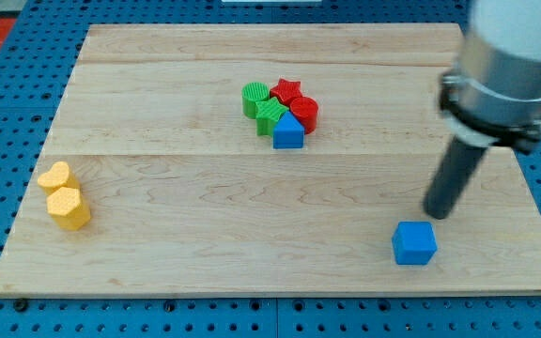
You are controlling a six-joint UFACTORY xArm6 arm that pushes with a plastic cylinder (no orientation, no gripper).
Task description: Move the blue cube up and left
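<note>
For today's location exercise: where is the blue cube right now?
The blue cube sits on the wooden board near the view's bottom right, alone, just below and left of my tip.

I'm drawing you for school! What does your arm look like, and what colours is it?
My arm is a fat round tube, white on top, then grey, ringed by a black band. Below that a straight dark rod sticks down, ending in my tip. I can't see any cables or markings.
</note>
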